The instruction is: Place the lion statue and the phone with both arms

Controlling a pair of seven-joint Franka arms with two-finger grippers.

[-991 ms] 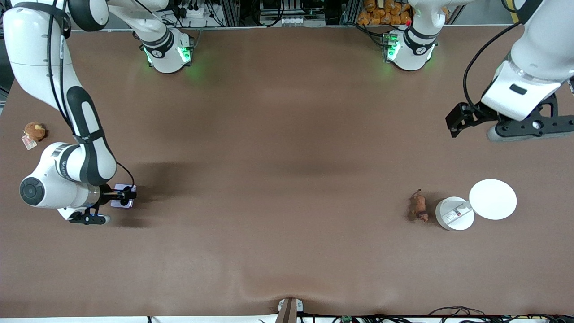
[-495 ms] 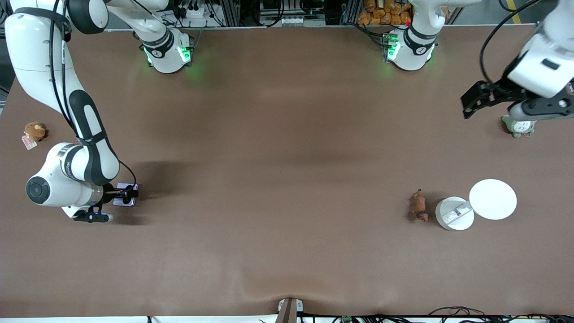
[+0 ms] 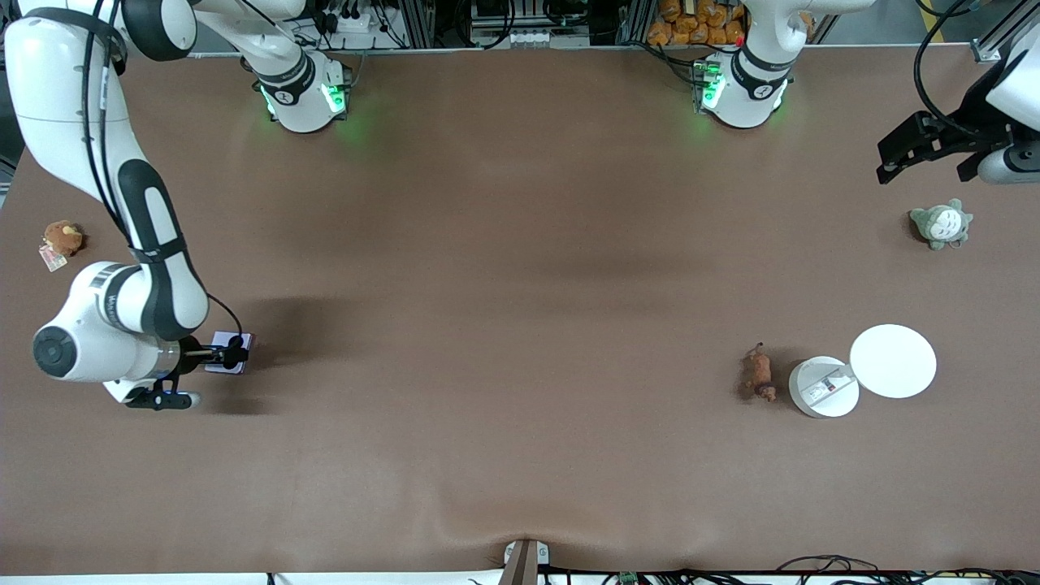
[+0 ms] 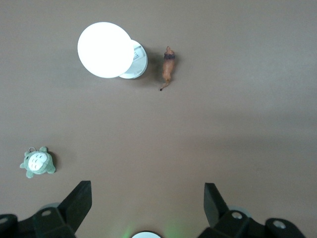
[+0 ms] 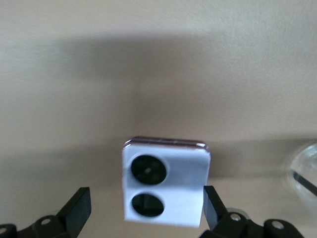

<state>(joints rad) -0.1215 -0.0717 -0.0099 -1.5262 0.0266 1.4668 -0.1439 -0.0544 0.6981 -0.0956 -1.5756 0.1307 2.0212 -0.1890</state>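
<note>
The pale lavender phone (image 3: 228, 354) lies flat on the table near the right arm's end, its two black lenses facing up (image 5: 166, 186). My right gripper (image 3: 234, 355) is low and open around it, one finger (image 5: 212, 203) at the phone's edge and the other finger (image 5: 78, 204) apart from it. The reddish-brown lion statue (image 3: 758, 373) lies on the table toward the left arm's end and also shows in the left wrist view (image 4: 169, 69). My left gripper (image 3: 998, 164) is open and empty (image 4: 147, 203), high over the table's left-arm end, well away from the lion.
A white round disc (image 3: 892, 361) and a smaller white round object (image 3: 823, 387) sit beside the lion. A grey-green plush (image 3: 941, 224) lies under the left arm. A brown plush with a tag (image 3: 62, 237) sits at the right arm's end.
My left arm has swung up and away toward the table's end, uncovering the grey-green plush. My right gripper has stayed around the phone with only a slight shift.
</note>
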